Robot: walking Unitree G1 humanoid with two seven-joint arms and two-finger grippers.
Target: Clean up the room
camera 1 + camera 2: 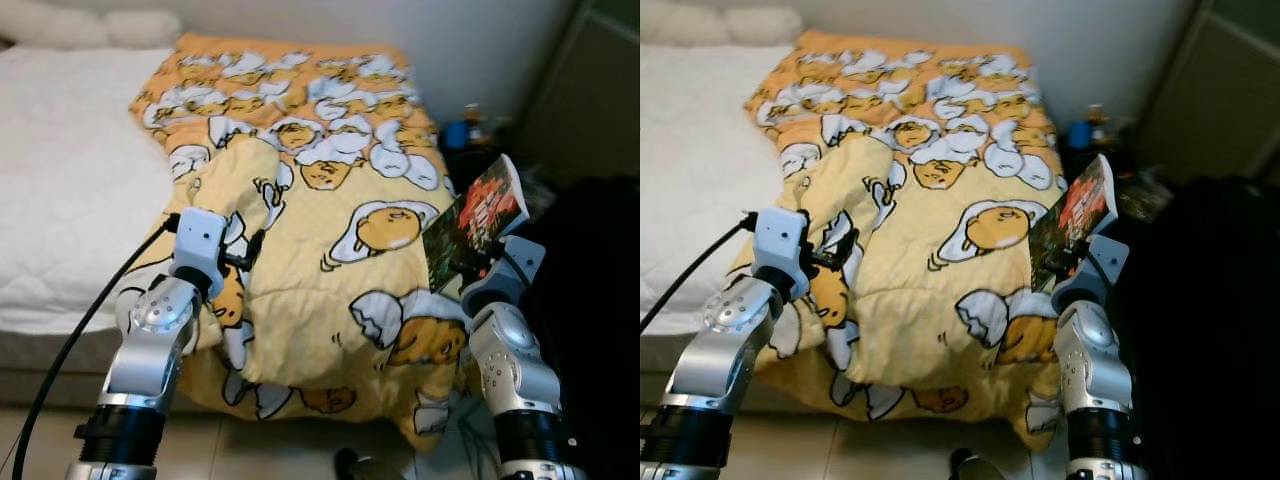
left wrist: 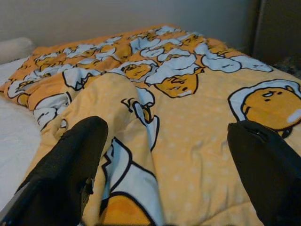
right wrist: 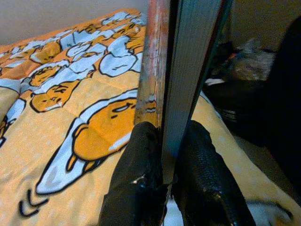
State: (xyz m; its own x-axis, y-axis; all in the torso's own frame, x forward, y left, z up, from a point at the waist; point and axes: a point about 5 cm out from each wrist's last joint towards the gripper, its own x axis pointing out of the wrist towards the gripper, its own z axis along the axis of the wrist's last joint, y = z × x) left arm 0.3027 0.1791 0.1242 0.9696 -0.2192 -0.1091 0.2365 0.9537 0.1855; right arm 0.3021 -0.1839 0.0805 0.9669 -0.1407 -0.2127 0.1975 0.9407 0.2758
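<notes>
Book [image 1: 478, 217] stood pinched by its lower edge in your right gripper [image 3: 164, 155] at the quilt's [image 1: 330, 180] right edge, stiff, probably light but glossy and likely slippery, while your left gripper [image 2: 167, 155] hovered wide open, empty, over the quilt's left fold.

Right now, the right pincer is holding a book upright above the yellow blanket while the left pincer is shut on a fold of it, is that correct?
Not quite: the left pincer is open above the yellow blanket, gripping nothing, as the left wrist view shows. The right pincer does hold the book upright.
</notes>
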